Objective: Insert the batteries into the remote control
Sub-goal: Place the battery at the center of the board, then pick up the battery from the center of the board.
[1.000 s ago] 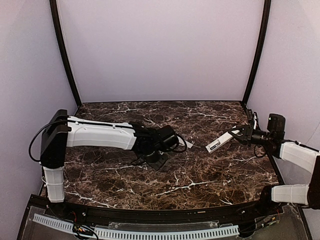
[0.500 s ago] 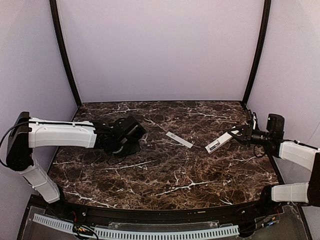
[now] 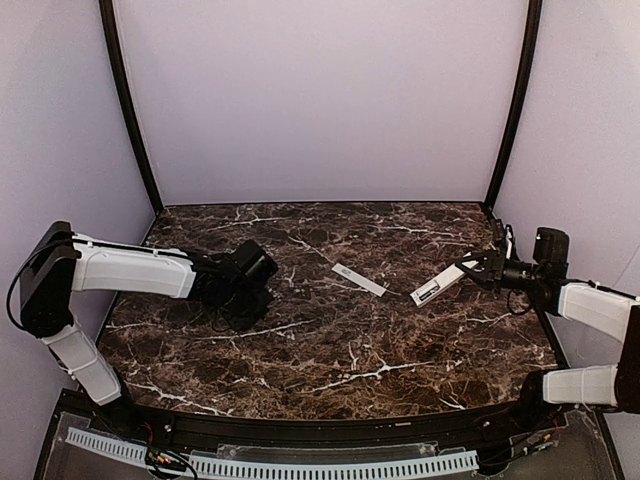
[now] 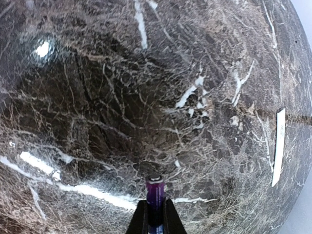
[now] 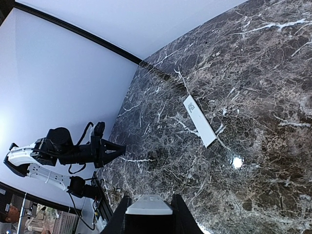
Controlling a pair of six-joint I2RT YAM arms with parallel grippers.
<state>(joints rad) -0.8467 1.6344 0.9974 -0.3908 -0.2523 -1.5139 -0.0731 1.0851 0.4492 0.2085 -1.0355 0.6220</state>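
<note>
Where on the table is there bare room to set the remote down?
Widest: the near-centre table, in front of the cover, between the left end effector holding a battery and the right end effector holding the remote control. The far strip behind the cover is bare too. Nowhere crowded.

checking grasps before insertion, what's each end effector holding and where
Left end effector: battery, by its body, tip protruding. Right end effector: remote control, by one end.

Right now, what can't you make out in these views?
- Second battery: in no view. Only one battery shows, in the left gripper, with its lower end cut off by the left wrist frame edge.
- Remote control compartment: too small from top external. The right wrist view shows only its end inside the right gripper.
- Cover print: too small.
</note>
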